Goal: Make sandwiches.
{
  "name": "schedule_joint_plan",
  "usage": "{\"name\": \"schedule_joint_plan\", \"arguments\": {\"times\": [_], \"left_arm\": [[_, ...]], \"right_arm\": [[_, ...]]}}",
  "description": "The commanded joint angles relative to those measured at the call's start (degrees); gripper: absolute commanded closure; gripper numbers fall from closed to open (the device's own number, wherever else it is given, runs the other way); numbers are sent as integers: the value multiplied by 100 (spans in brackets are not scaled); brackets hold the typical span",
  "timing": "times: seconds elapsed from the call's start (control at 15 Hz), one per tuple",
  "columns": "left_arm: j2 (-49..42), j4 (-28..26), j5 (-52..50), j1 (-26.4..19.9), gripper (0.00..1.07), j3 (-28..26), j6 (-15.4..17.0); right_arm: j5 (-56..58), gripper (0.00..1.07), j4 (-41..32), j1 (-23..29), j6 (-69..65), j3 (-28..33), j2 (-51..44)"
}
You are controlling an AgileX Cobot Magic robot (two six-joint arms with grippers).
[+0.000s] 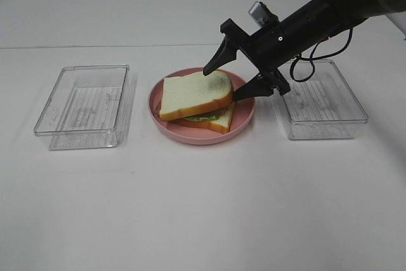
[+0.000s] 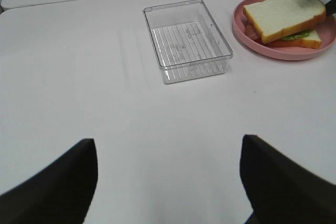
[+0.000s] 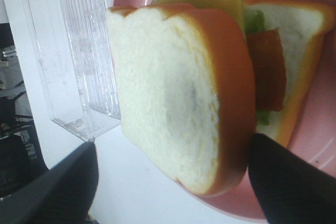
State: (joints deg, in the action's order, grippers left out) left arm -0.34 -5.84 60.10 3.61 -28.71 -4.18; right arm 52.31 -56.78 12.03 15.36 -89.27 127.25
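One sandwich lies on the pink plate (image 1: 190,138) in the middle of the table. Its top bread slice sits askew on the lower one, with green lettuce showing between them. The right wrist view shows the sandwich (image 3: 173,103) close up, with yellow cheese, lettuce and a reddish strip under the top slice. My right gripper (image 1: 221,85) hangs open at the sandwich's right edge, one finger on each side of the top slice, gripping nothing. My left gripper (image 2: 169,141) is open over bare table, far from the sandwich (image 2: 286,14), and does not show in the exterior high view.
A clear plastic tray (image 1: 85,103) stands left of the plate, also seen from the left wrist as tray (image 2: 189,40). A second clear tray (image 1: 323,103) stands to the right, under the right arm. The table's far edge runs behind the plate.
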Motion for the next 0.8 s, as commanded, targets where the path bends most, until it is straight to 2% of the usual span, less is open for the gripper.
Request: {"name": "schedule_joint_plan", "arguments": {"times": [0.07, 0.27, 0.47, 0.8], "left_arm": [[-126, -11, -52, 11, 34, 6, 29], [-126, -11, -52, 11, 34, 6, 29], [-126, -11, -52, 11, 34, 6, 29], [-126, -11, -52, 11, 34, 6, 23]], "right_arm": [[80, 30, 498, -17, -17, 17, -321], [138, 30, 1576, -17, -590, 17, -722], [751, 30, 2956, -11, -756, 17, -1530], [1100, 31, 3902, -11, -951, 149, -2928]]}}
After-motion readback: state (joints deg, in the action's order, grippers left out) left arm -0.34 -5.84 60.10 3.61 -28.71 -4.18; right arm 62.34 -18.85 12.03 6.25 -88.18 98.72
